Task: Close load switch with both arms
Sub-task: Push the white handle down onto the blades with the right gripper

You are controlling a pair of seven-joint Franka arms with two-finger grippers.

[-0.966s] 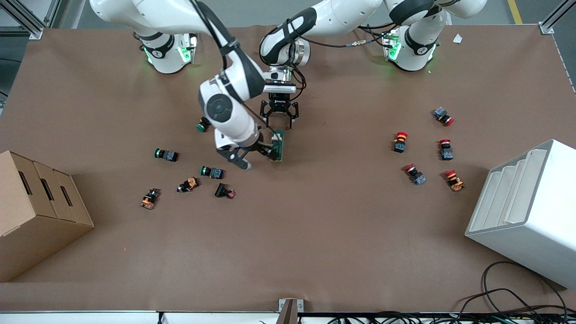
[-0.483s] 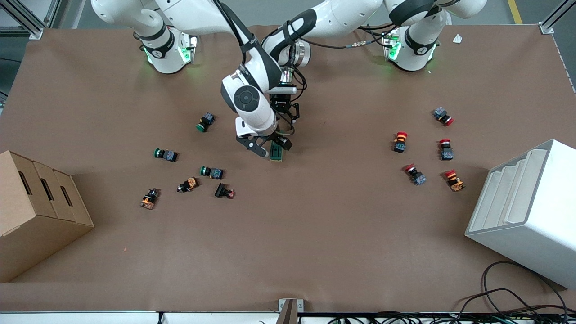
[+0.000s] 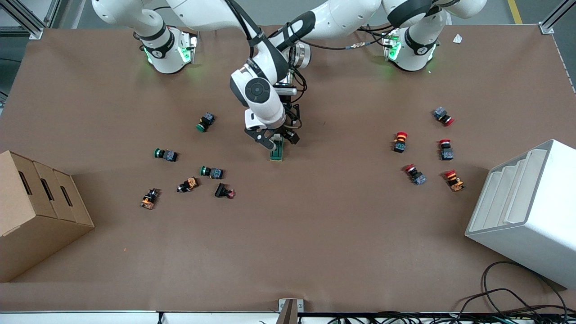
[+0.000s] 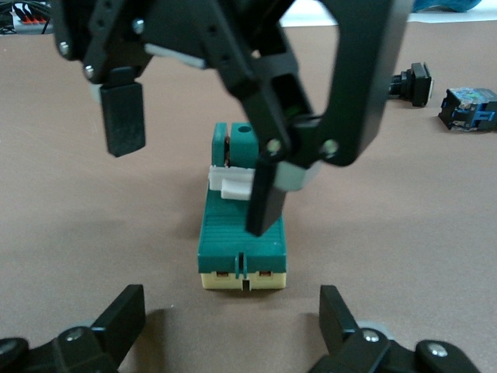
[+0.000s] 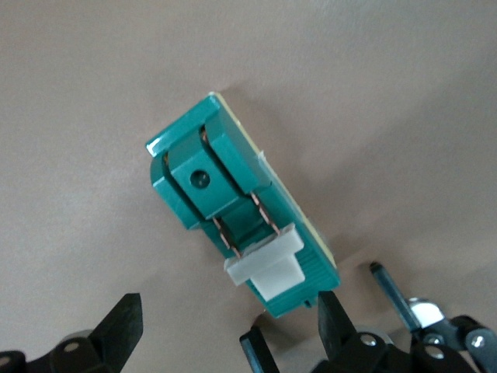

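Note:
The load switch (image 3: pixel 277 153), a dark green block with a white lever, lies on the table's middle. My right gripper (image 3: pixel 276 138) hangs open just over it, its fingers on either side of the lever end. In the right wrist view the switch (image 5: pixel 233 194) sits just ahead of the open right gripper (image 5: pixel 225 330). My left gripper (image 3: pixel 293 118) is largely hidden by the right wrist and stays low beside the switch. In the left wrist view the left gripper (image 4: pixel 233 330) is open and empty, the switch (image 4: pixel 242 241) lies ahead of it, and the right gripper (image 4: pixel 194 163) is above the lever.
Green and orange push-buttons (image 3: pixel 211 172) lie scattered toward the right arm's end. Red ones (image 3: pixel 414 174) lie toward the left arm's end. A cardboard box (image 3: pixel 36 211) and a white rack (image 3: pixel 526 211) stand at the two ends, nearer the front camera.
My right arm has moved a short way and come lower, and its open gripper now sits over the switch. The left gripper has barely moved.

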